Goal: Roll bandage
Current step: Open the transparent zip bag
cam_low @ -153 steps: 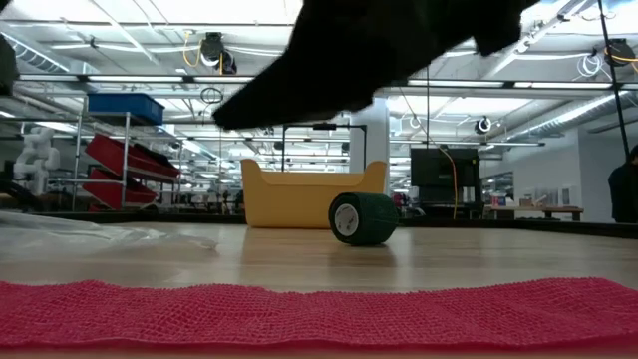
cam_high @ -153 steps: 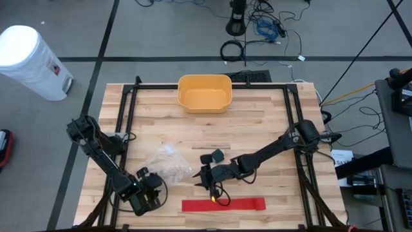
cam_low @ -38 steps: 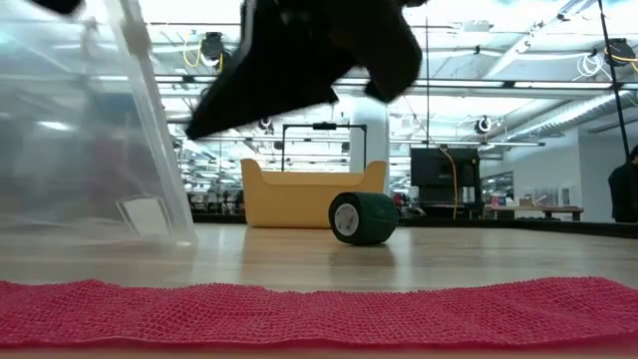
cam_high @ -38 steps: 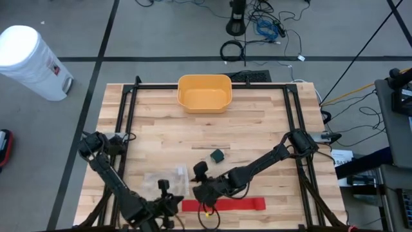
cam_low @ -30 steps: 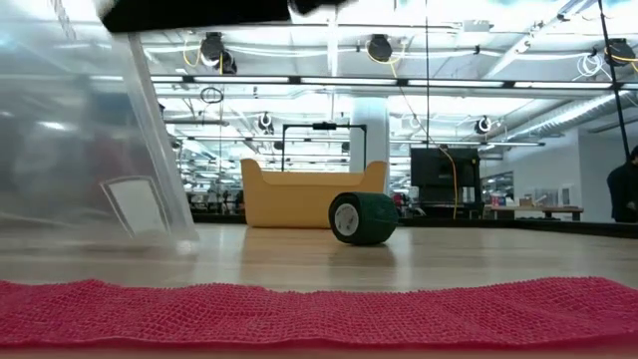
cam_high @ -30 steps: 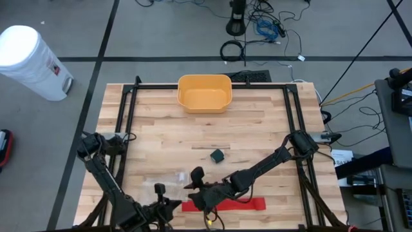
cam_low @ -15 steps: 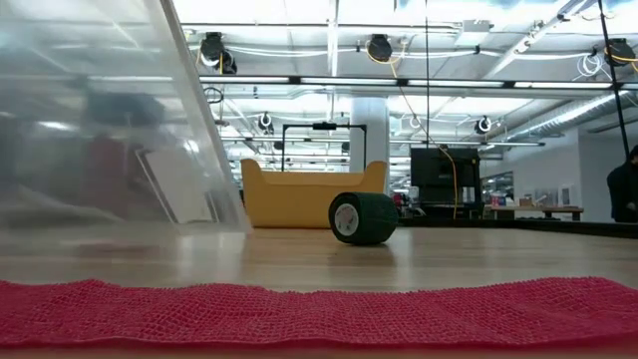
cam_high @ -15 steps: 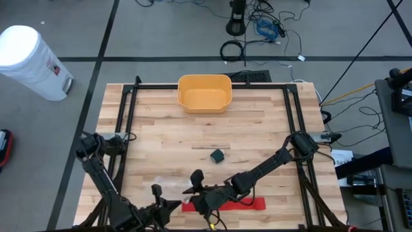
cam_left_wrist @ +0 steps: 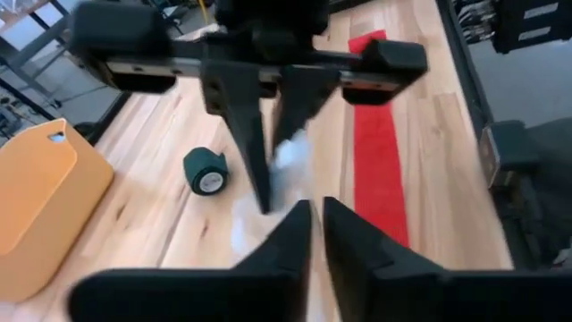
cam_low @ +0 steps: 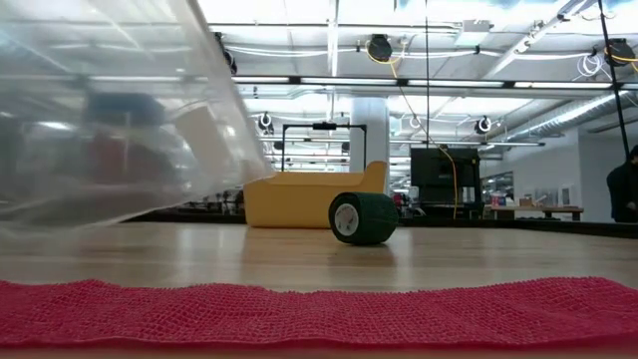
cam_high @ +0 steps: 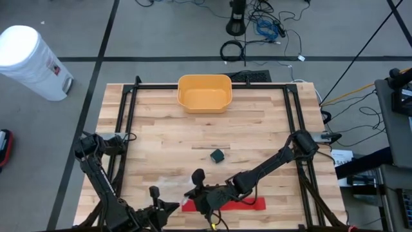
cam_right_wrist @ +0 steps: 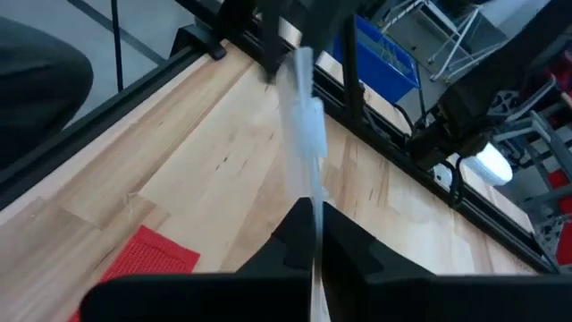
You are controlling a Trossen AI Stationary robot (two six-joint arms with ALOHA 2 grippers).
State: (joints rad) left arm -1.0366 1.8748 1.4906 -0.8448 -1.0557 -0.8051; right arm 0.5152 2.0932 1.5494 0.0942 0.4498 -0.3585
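Both grippers meet at the near edge of the table: our right gripper (cam_right_wrist: 311, 234) has its fingers pressed together on the edge of a clear plastic bag (cam_right_wrist: 302, 134), and our left gripper (cam_left_wrist: 315, 234) faces it with its fingers nearly together; we cannot tell from its wrist view whether they pinch the bag or just sit close.

From above, the right gripper (cam_high: 196, 192) sits over the left end of the red bandage (cam_high: 241, 204), which lies flat and unrolled in a long strip along the front of the wooden table (cam_high: 257, 129). At table height the bandage (cam_low: 319, 314) shows a coarse, open mesh weave in bright pinkish red, spanning the whole width.

Well apart from it, toward the table's middle, a dark green roll of bandage (cam_high: 217, 155) lies on its side; its white core (cam_low: 346, 219) faces us in the low view.

At the far edge stands a yellow bin (cam_high: 204, 93). We see nothing in it from overhead.

The plastic bag (cam_low: 110, 120) fills the low view's left side; its contents are too blurred to name.
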